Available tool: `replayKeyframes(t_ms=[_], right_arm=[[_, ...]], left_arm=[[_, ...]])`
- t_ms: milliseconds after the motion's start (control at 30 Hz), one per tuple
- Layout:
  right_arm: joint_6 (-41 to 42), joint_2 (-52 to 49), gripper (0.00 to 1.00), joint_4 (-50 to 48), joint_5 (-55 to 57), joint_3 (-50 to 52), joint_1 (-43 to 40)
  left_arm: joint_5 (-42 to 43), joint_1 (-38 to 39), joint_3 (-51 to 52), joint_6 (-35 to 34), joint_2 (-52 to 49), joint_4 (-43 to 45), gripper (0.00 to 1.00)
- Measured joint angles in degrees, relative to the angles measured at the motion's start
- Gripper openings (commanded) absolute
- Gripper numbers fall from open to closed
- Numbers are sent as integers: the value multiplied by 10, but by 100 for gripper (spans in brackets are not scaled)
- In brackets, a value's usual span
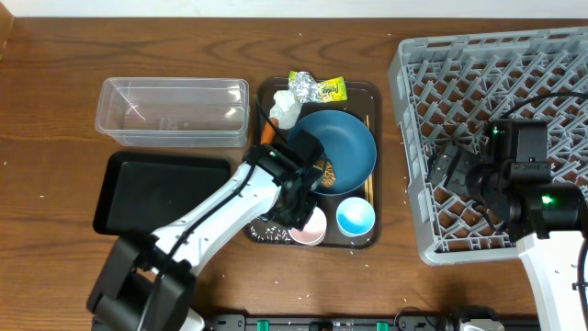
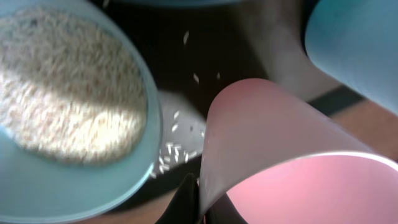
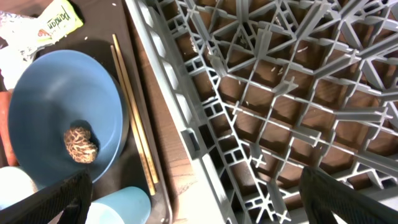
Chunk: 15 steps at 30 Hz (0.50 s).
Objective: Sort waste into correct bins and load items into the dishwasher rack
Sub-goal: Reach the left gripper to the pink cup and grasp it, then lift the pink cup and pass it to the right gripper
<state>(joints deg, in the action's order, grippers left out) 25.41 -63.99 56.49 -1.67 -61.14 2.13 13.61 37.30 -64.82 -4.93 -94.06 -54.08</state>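
Overhead, the left gripper (image 1: 306, 213) sits at the pink cup (image 1: 312, 232) on the brown serving tray (image 1: 266, 87). Its wrist view, very close, suggests the fingers (image 2: 186, 199) pinch the cup's wall. Above the grey rack (image 1: 551, 64) the right gripper (image 3: 202, 202) hangs splayed.

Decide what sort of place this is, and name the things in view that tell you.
Probably a mock dish-clearing station: a wooden table with a grey dishwasher rack, a brown serving tray of used dishes and scraps, and a clear tub and black tray for sorting waste.
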Motion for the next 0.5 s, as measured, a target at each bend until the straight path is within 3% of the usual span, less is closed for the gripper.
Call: replayKeyframes(t_ms=[233,500], right_arm=[[-2,0,99,-5,0,0,0],[-16,0,95,-13,-31,0,0]], left_arm=[[-5,-11,-75,0,98,-61,6],[21,-108,-96,-4,194,-21,6]])
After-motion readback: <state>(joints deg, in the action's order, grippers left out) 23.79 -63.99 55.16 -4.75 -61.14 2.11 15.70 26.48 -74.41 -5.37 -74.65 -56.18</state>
